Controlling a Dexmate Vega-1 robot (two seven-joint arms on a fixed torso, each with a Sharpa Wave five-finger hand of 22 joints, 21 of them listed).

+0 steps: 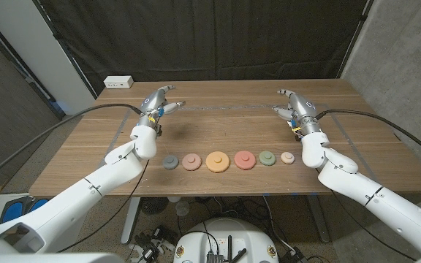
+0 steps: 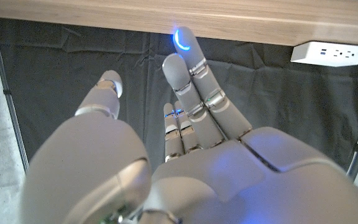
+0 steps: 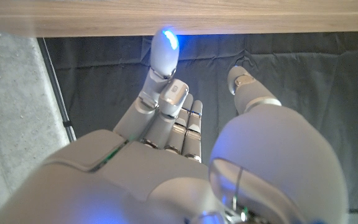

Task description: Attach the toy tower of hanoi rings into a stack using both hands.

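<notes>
While both hands, left hand [image 1: 158, 102] and right hand [image 1: 294, 104], hold nothing with fingers apart, black curtain [image 1: 210, 36] backs the wooden table [image 1: 218, 131].

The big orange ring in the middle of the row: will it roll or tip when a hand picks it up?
The orange ring lies flat and wide on the table, so it probably slides rather than rolls. It looks rigid. Its low profile may make its edge hard to pinch.
</notes>
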